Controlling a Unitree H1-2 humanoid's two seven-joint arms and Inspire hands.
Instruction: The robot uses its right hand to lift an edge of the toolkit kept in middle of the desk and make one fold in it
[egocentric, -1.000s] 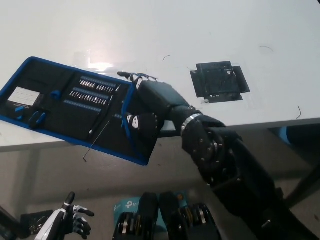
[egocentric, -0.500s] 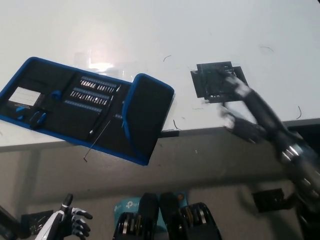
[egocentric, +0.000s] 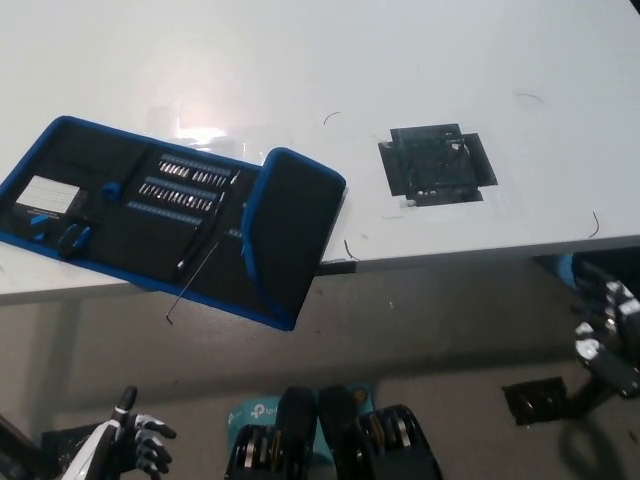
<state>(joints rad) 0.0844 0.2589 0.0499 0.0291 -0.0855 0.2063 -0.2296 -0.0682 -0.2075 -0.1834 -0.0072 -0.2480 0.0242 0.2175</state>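
Although the white bench (egocentric: 420, 60) fills most of the head view, you should look first at the toolkit (egocentric: 150, 215), which lies at the bench's left part and reaches over the front edge, not really in the middle. Its right flap (egocentric: 292, 235) is turned over onto the panel beside it, with the plain black outside and blue border facing up, so I judge that the one fold is already made and nothing is left except to confirm that the flap lies flat; it looks a little raised at its upper end. The rest of the toolkit is open, and you can see inside it rows of small bits (egocentric: 188, 180) in the middle panel, a white card (egocentric: 45, 192) at the left end, some blue-handled pieces near it, and a thin rod (egocentric: 200, 270) that sticks out over the lower border. A black taped square (egocentric: 437, 163) is on the bench, well apart from the toolkit. The right hand (egocentric: 603, 335) is low at the right edge, below the bench, holding nothing, fingers loosely spread. The left hand (egocentric: 138, 443) rests at the lower left, also empty with fingers apart.
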